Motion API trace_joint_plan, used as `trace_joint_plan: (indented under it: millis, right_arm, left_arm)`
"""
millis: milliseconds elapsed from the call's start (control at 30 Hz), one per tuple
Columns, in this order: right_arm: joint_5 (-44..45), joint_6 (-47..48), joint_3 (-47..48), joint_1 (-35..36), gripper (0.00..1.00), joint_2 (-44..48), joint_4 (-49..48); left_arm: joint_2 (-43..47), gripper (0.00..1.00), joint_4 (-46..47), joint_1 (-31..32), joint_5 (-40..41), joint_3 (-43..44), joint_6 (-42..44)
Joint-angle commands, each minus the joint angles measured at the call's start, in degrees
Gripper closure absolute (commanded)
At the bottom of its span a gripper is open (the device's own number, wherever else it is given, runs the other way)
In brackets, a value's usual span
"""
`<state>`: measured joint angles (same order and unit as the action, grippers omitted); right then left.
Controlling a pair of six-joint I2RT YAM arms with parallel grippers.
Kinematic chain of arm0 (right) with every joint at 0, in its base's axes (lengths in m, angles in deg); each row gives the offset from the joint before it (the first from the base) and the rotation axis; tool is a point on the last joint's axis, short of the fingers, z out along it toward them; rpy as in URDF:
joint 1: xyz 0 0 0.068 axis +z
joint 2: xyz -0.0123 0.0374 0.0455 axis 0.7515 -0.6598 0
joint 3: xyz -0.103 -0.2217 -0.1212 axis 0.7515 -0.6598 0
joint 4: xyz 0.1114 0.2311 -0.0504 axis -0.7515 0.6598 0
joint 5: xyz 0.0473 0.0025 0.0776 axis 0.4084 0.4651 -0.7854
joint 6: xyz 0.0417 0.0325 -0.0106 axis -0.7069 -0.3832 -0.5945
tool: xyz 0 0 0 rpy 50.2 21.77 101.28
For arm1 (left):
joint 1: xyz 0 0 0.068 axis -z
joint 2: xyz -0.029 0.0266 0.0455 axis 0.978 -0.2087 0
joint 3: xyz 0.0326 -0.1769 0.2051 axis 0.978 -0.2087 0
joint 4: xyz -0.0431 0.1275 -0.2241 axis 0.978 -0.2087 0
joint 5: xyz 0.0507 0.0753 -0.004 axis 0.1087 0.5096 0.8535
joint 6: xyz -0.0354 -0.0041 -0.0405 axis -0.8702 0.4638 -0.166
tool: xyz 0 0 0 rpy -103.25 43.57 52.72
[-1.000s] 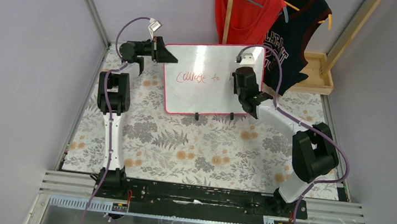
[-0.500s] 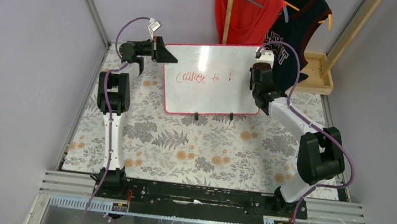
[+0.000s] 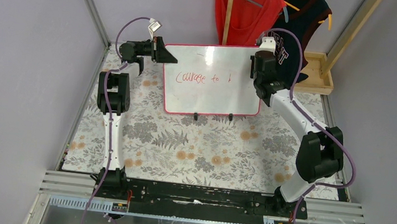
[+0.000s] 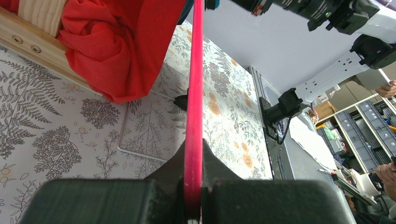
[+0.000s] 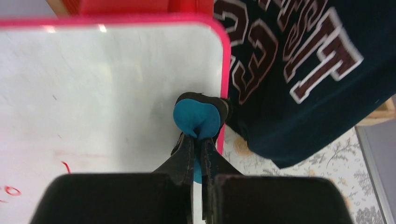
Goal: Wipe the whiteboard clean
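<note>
Left pincer (image 4: 193,162): clamped on the whiteboard (image 3: 212,95) — its pink left edge.
Right pincer (image 5: 197,145): pinching a blue eraser (image 5: 196,119) at the board's upper right corner.
Whiteboard: propped on the floral counter (image 3: 182,143) — red writing mid-board.

whiteboard (image 3: 211,80): smooth, glossy white face; thin pink plastic-looking frame
eraser (image 5: 197,119): soft-looking blue top, matt
table cover (image 3: 193,145): flat, matt, flower print
red shirt (image 3: 246,11): soft cloth, folds
dark shirt (image 5: 299,70): cloth, printed letters
rack (image 3: 316,69): pale bare wood
wall (image 3: 25,44): smooth, matt, grey-purple
</note>
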<state>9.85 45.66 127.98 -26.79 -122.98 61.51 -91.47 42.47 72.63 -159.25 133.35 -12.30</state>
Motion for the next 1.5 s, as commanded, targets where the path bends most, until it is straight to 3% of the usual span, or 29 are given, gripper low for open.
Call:
trace_joint_plan:
  millis: [0, 133, 367, 700, 1233, 1467]
  right_arm:
    - [0.3, 2.1, 6.4, -0.4, 1.0, -1.5, 0.3]
    - [-1.0, 1.4, 5.5, -0.5, 1.0, -1.6, 0.7]
    - [-2.5, -2.2, -5.1, -0.5, 1.0, 0.1, -2.1]
    - [-5.3, -5.9, -16.0, -0.4, 1.0, 8.0, -5.0]
    - [-2.6, 0.3, 7.8, -0.7, 1.0, -3.7, 3.2]
    - [-6.4, -1.1, 8.9, -0.8, 1.0, -5.2, 4.7]
  left_arm:
    - [0.9, 1.0, 4.1, 0.0, -0.9, -0.3, -1.9]
    - [0.9, 1.0, 4.1, 0.0, -0.9, -0.8, -1.7]
    - [1.0, 1.0, 4.1, 0.0, -0.9, -1.3, -1.4]
    - [0.7, 1.0, 4.1, 0.0, -0.9, -1.3, -1.4]
    - [1.8, 1.0, 4.1, 0.0, -1.0, -2.2, -1.2]
    - [1.6, 1.0, 4.1, 0.2, -0.9, -2.4, -1.2]
